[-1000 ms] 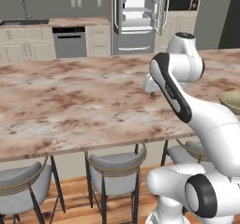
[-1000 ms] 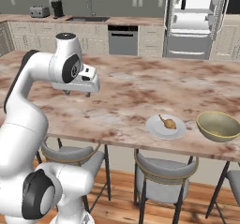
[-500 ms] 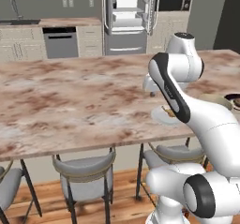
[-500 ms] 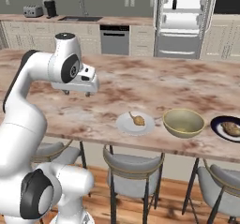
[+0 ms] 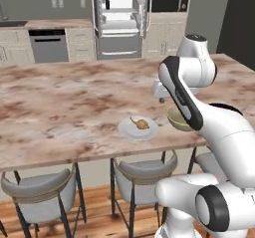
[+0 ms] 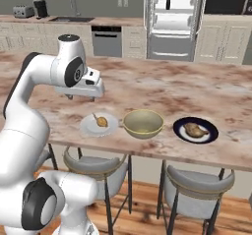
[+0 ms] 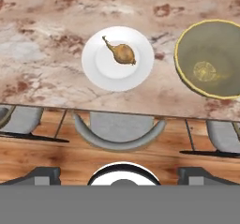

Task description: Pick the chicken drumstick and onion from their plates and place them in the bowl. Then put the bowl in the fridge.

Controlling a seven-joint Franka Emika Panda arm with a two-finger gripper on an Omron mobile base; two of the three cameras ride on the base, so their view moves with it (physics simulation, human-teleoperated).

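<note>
1. The base has rolled along the counter [image 6: 162, 86] over the last second, so the whole scene has slid sideways in both base views. The dishes lie as they did, and a dark plate [image 6: 209, 135] is now fully in sight.
2. The bowl [image 6: 142, 132] stands near the counter's front edge with nothing in it. The left base view shows it partly behind the arm [image 5: 175, 122]. In the hand view it sits at the right [image 7: 211, 45].
3. Just to one side of the bowl, nearer the arm, is a white plate [image 6: 88, 128] [image 5: 127, 130] [image 7: 101, 73]. The onion [image 6: 101, 122] [image 5: 143, 124] [image 7: 124, 54] lies on it, round with a thin stalk.
4. On the bowl's other side is the dark plate, close by but not touching it. It carries the chicken drumstick [image 6: 196, 129].
5. The gripper [image 6: 81, 97] hangs above the counter, higher than the bowl and over the white plate's side of it. Its fingers are spread as wide as they go and hold nothing.
6. Well behind the bowl, across the counter, the fridge [image 6: 172, 17] [image 5: 122, 18] stands with both doors open, showing its white shelves.
7. Grey stools [image 6: 96, 167] are tucked in below the bowl's edge of the counter.
</note>
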